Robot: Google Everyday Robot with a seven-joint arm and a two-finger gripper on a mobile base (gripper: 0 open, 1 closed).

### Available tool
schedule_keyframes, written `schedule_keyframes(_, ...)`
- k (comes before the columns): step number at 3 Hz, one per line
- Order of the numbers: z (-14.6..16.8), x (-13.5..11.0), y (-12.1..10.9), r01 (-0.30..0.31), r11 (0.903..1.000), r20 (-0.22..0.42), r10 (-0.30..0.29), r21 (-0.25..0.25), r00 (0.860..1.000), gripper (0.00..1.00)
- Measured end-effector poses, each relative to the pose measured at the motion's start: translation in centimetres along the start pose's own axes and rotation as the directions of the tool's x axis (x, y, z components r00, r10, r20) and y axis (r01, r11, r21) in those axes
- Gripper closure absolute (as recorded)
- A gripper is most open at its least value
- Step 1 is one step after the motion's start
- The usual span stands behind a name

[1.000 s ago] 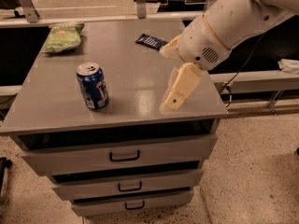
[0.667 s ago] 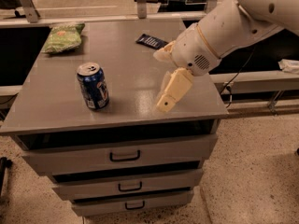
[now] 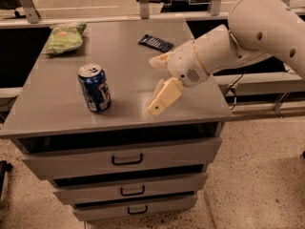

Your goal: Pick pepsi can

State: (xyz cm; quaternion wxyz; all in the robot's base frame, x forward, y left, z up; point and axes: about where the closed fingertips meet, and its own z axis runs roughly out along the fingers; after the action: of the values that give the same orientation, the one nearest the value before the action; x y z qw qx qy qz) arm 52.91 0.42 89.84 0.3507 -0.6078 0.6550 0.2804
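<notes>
Well right of pepsi can (image 3: 95,88), hand (image 3: 157,107) hovers near table (image 3: 200,114) edge.

The desk (image 3: 57,109) carries a can (image 3: 95,88) at front left, a green bag (image 3: 64,38) and dark packet (image 3: 156,43) behind; the gripper (image 3: 161,99) hangs over its right front.

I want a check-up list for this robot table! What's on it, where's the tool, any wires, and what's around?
Surface: grey cabinet top, flat, with drawers below.
Job's things: pepsi can upright near the front left corner, untouched.
Clutter: green chip bag at the back left; dark blue packet at the back middle.
Grippers: tool low over the top, picture-right of the can, apart from it.
Cables: dark cable hanging behind the arm.
Surroundings: speckled floor.
</notes>
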Motion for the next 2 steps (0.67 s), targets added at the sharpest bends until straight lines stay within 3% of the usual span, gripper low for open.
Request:
schedule_keyframes(1, 3.3, -0.8, -1.3, -0.025, 0.9991, 0.094, 0.028, -0.033, 0.995, 0.00)
schedule_keyframes(2, 7.9, -2.4, -2.1, -0.045, 0.9934, 0.178, 0.064, -0.105, 0.982, 0.00)
